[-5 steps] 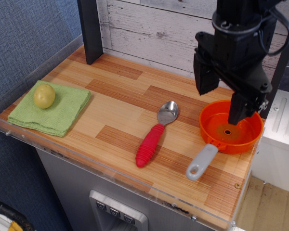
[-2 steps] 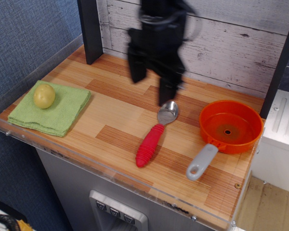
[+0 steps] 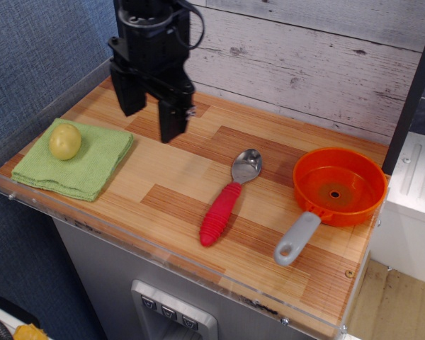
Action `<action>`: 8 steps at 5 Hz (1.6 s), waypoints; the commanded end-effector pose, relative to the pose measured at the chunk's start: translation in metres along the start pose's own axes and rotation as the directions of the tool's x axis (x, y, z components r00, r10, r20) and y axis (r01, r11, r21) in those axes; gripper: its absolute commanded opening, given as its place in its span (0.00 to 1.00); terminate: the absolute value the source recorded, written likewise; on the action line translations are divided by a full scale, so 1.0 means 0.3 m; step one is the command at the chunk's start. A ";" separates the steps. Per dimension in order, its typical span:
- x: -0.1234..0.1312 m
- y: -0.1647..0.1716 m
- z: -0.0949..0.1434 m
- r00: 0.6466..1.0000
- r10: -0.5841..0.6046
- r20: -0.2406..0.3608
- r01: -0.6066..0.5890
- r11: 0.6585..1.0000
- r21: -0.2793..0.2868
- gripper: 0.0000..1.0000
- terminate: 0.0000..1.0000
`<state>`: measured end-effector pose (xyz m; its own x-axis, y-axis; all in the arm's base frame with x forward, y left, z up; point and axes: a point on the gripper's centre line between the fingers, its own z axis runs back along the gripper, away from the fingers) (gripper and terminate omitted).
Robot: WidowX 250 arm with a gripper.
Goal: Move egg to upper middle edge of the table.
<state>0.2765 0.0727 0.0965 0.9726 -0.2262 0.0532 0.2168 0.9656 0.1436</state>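
Whitewashed planks back the table (image 3: 198, 177), a wooden top in light and reddish-brown strips with a clear rim round it. Above its left half hangs the gripper (image 3: 151, 113), its two dark fingers (image 3: 173, 120) spread apart and holding nothing. The egg (image 3: 64, 141) lies off to the outer side of the far finger and a little nearer the front, resting on a folded green cloth (image 3: 78, 164) at the left end, well apart from the fingertips.

By the look of it, the step in hand is the approach: nothing is grasped yet. The next move calls for carrying the open fingers across to stand over the egg, then lowering them to either side of it. A smooth, rounded thing on soft cloth may roll or slip when pinched.

On the other side of the fingers lie a red-handled spoon (image 3: 227, 197) and, further off, an orange pan (image 3: 334, 191); neither stands in the way.
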 end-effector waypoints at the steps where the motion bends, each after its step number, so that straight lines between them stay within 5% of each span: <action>1: -0.082 0.187 -0.040 0.991 0.132 -0.037 -0.131 0.991 0.032 1.00 0.00; 4: -0.125 0.334 -0.156 0.980 0.195 -0.032 -0.194 0.981 0.025 1.00 0.00; 8: -0.140 0.361 -0.237 0.970 0.235 -0.065 -0.235 0.972 0.004 1.00 0.00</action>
<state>0.2689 0.1896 0.0261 0.9999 0.0069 -0.0120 -0.0056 0.9943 0.1067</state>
